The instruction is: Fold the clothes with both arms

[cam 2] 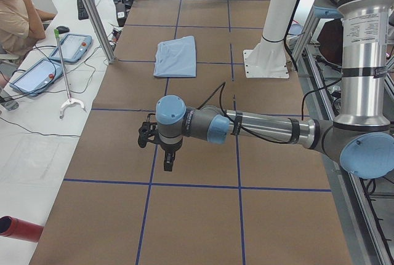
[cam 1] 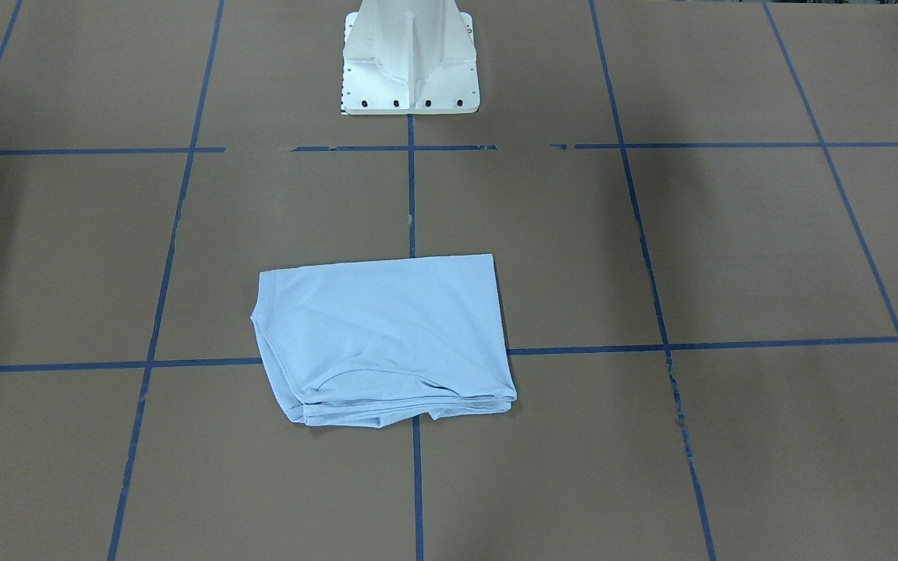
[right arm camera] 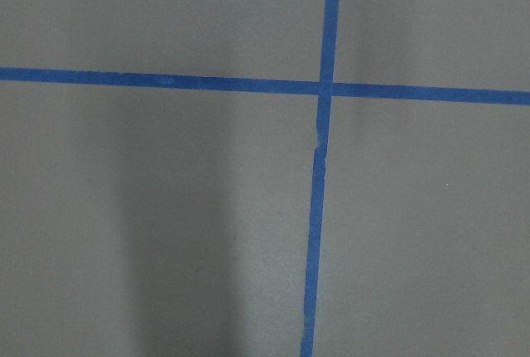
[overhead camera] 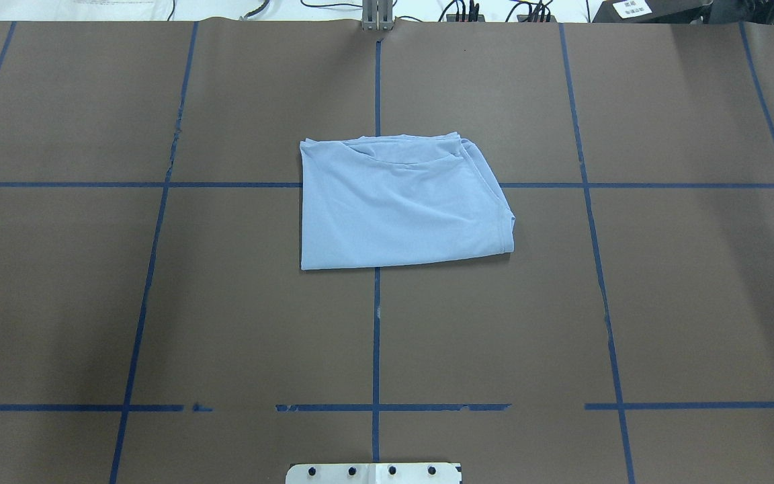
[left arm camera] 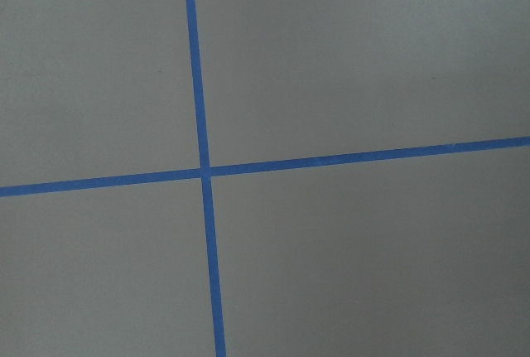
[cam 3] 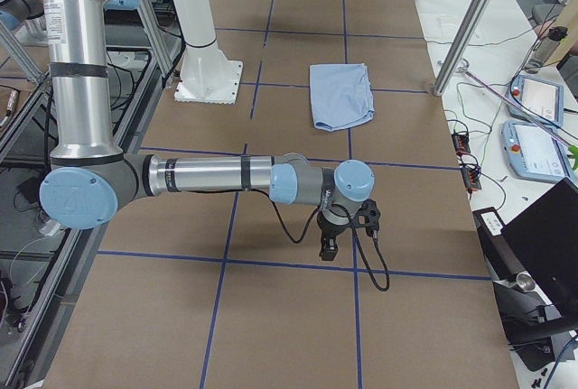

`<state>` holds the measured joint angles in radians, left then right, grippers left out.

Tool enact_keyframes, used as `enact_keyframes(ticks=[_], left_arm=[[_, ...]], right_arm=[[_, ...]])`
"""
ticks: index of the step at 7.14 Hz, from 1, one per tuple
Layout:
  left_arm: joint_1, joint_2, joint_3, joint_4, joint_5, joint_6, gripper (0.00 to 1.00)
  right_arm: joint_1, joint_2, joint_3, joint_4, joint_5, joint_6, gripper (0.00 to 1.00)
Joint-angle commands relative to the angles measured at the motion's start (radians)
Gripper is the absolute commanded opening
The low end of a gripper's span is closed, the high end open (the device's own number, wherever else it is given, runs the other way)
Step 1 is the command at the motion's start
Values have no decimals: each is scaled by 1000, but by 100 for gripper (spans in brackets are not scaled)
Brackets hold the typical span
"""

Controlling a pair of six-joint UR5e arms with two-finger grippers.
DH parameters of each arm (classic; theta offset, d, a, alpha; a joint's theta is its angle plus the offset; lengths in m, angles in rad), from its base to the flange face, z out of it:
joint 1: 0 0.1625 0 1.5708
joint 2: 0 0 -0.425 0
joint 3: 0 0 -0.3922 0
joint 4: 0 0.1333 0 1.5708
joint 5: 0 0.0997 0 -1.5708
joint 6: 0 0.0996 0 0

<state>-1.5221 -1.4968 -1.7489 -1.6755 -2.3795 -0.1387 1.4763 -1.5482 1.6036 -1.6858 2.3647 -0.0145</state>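
The light blue T-shirt [cam 1: 383, 335] lies folded into a rough rectangle on the brown table, on the centre tape line [overhead camera: 394, 202]. Its print and collar are hidden. It also shows in the exterior left view [cam 2: 175, 56] and the exterior right view [cam 3: 340, 93]. Neither arm appears in the overhead or front-facing views. My left gripper [cam 2: 167, 160] hangs over the table far from the shirt, at the table's left end. My right gripper [cam 3: 327, 246] hangs over the right end, also far from the shirt. I cannot tell whether either is open or shut. Both wrist views show only brown table and blue tape.
The white pedestal base [cam 1: 410, 62] stands at the robot side of the table. Blue tape lines [overhead camera: 376, 336] grid the surface. A side bench holds tablets [cam 2: 74, 47] and a grabber tool [cam 2: 64, 74], with a person [cam 2: 15, 13] seated there. A laptop [cam 3: 542, 254] sits off the right end.
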Motion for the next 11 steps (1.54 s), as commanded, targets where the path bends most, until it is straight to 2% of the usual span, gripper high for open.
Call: enact_keyframes(ticks=[1, 4, 6, 11], left_arm=[[-4, 4, -3, 5, 95, -4, 100], [-6, 36, -4, 13, 97, -1, 100], [-6, 30, -6, 104, 98, 2, 100], [-4, 38, -6, 109, 109, 48, 100]], right_arm=[[-1, 0, -1, 0, 1, 1, 100], [-13, 0, 2, 0, 2, 1, 100], [-14, -1, 6, 0, 21, 1, 100], [-16, -1, 9, 0, 28, -1, 100]])
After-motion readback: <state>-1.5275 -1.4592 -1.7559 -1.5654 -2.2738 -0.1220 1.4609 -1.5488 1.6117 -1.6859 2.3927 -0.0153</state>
